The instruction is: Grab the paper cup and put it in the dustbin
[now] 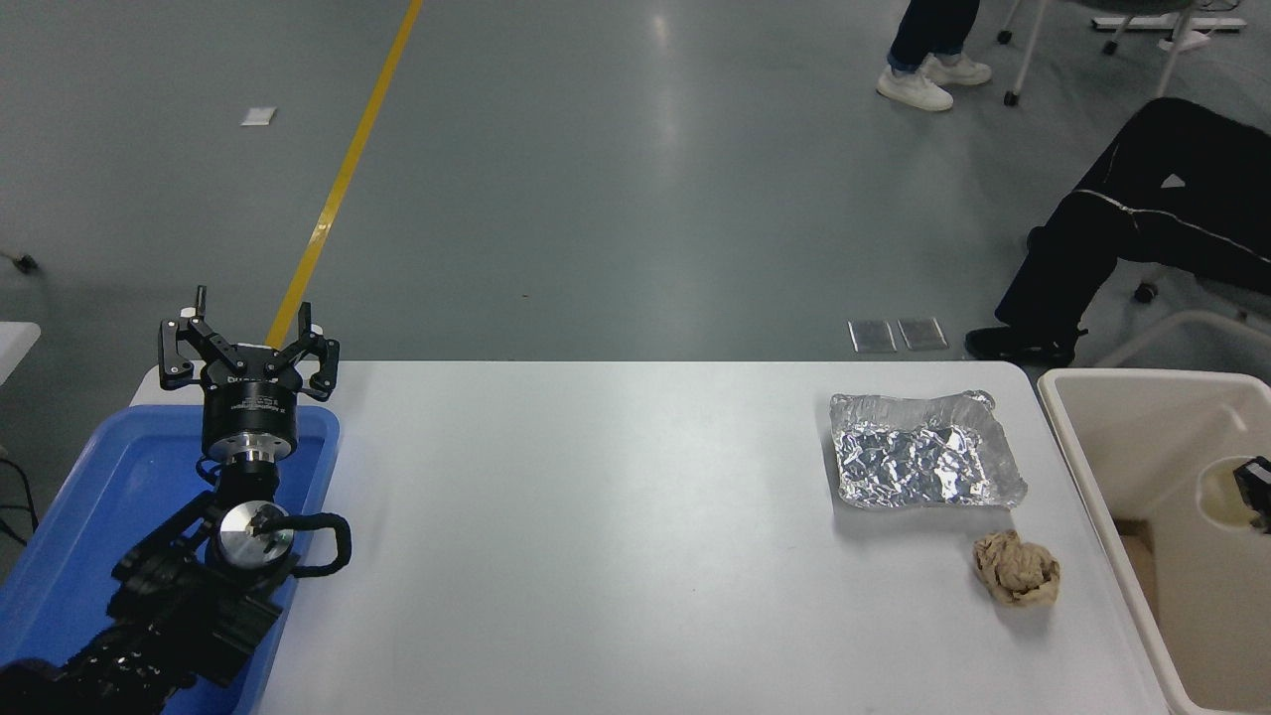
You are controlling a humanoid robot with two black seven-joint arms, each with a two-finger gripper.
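Two containers flank the white table [616, 536]: at far left a shallow blue tray [60, 556], at far right the beige dustbin [1102, 467]. Left gripper [248, 343] sits parked over the tray's far end, fingers spread wide, holding nothing; its black arm runs down across the tray to the lower left corner, covering much of the tray floor, and the bare blue part that shows has nothing on it. Moving right, the tabletop middle is bare white. Toward the right end lies a crumpled foil tray [923, 452], shallow, only wrinkled foil visible inside. Just nearer the camera, apart from it, a crumpled brown paper ball [1017, 568] rests on the table. Paper cup [1223, 492] is inside the dustbin opening, below rim level, at the frame's right edge, cream inside facing the camera. Right gripper [1257, 485] shows only as a black sliver touching the cup's right side; cannot tell whether its jaws grip or have released. Person's dark-trousered leg [1122, 238] beyond the table's far right.
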